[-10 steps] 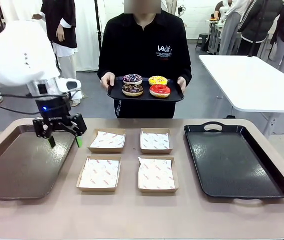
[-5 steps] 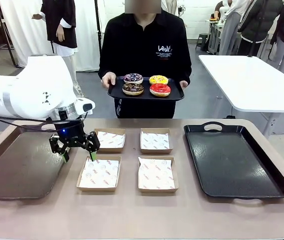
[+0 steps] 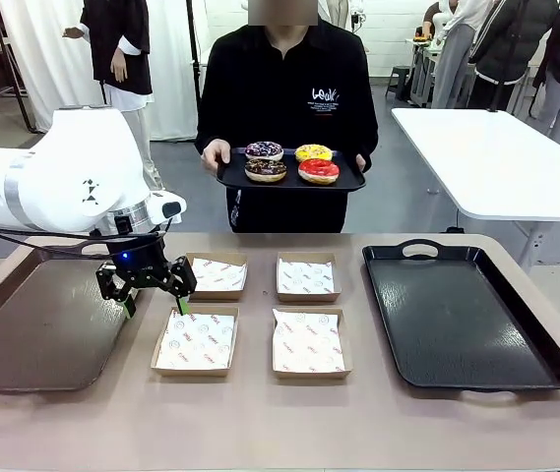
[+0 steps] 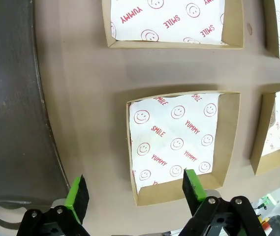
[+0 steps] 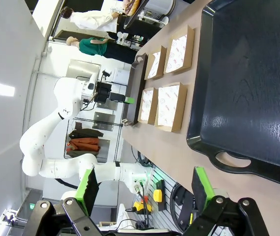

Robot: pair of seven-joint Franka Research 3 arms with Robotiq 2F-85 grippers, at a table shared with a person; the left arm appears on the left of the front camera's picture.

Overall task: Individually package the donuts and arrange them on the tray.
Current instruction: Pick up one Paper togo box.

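Observation:
A person across the table holds a small black tray point(image 3: 348, 183) with the donuts on it: purple point(image 3: 264, 150), yellow point(image 3: 312, 152), chocolate point(image 3: 265, 170) and red point(image 3: 318, 171). On the table lie paper-lined cardboard boxes: far left point(image 3: 217, 275), far right point(image 3: 306, 277), near left point(image 3: 195, 341) and near right point(image 3: 307, 342). My left gripper point(image 3: 153, 303) hangs open and holds nothing, just above the left edge of the near left box point(image 4: 184, 142), its jaws point(image 4: 135, 191) straddling that box's corner. A large black tray point(image 3: 466, 315) lies at the right. My right gripper point(image 5: 144, 189) is open, off that tray's point(image 5: 248, 83) end.
A brown tray point(image 3: 33, 324) lies at the table's left edge, and its rim point(image 4: 12, 123) runs beside my left gripper. A white table point(image 3: 506, 157) stands behind at the right. Other people stand in the background.
My left arm swung right, from over the brown tray to the left boxes, then held still. The person lifted the donut tray slightly.

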